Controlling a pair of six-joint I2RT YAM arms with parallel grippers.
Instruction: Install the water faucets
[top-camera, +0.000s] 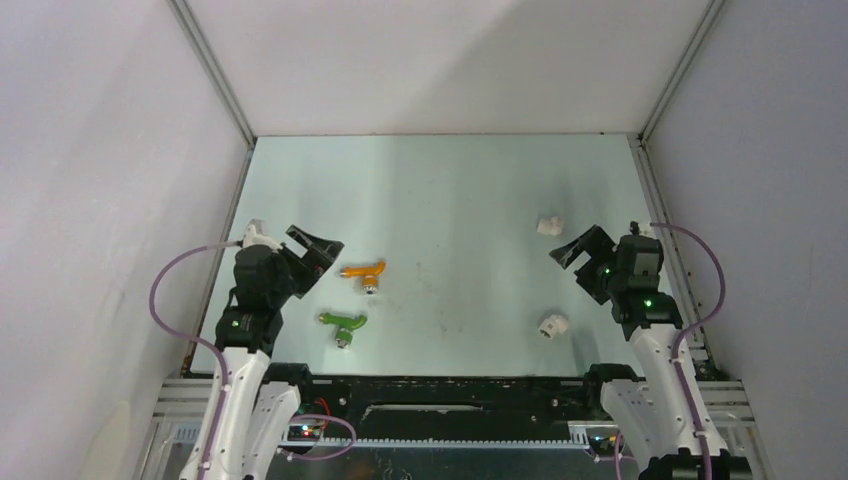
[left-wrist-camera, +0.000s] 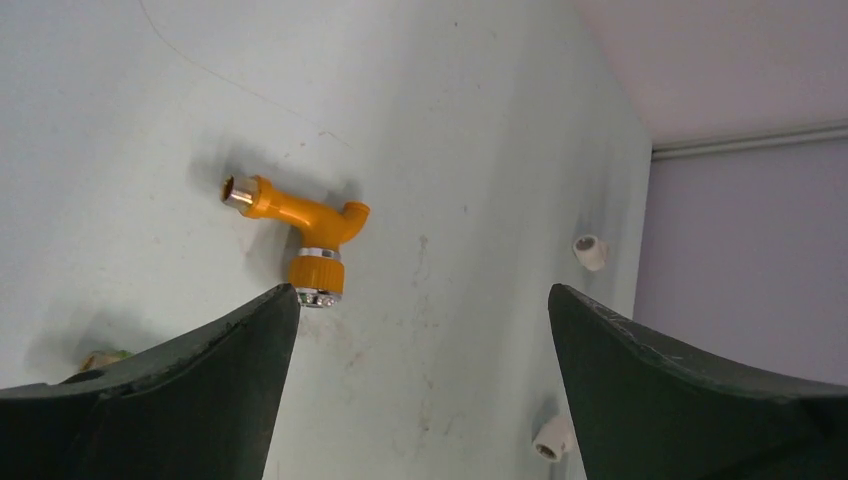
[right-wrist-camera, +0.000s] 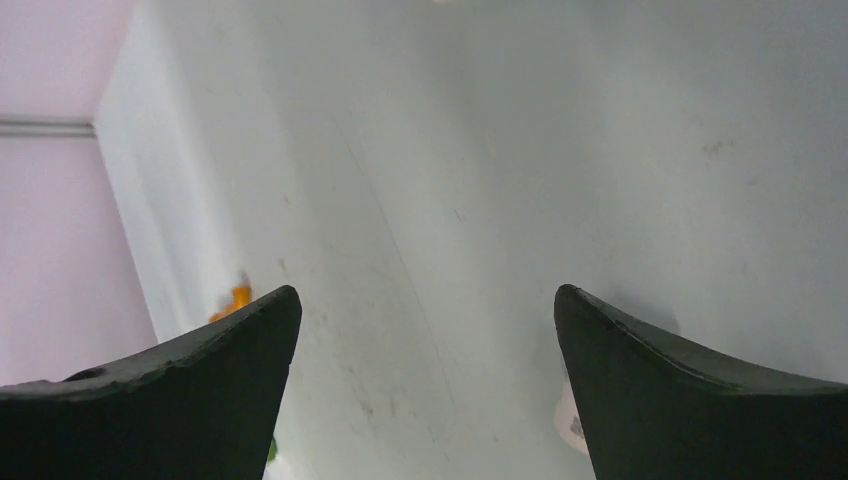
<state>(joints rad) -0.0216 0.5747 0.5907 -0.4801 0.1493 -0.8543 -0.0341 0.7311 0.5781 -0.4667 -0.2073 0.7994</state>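
Wide apart and holding nothing, that is how both my left jaws and my right jaws stand, and both hang above the worktop (top-camera: 450, 190).

As I judge it, the first pick is still to come, and the orange faucet (left-wrist-camera: 300, 225) is the natural one for my left arm. To do it well I would swing the left jaws toward the left of the wrist frame until the orange body sits centred in the gap. Then I would come down and close across the straight barrel rather than the round collar, so it cannot roll out. The threaded end should stay free for the fitting.

From the left wrist, the orange faucet lies flat ahead of the jaws. It sits left of centre, above the tip of the left-hand finger in the frame and not between the two. The green faucet (top-camera: 345, 322) lies below it in the overhead frame, beside my left arm, well off the line of the jaws.

Ahead of the right jaws there is only bare worktop. One white elbow fitting (top-camera: 548, 226) lies just to their upper left in the overhead frame. The other white fitting (top-camera: 552, 325) lies below them, near the right arm.
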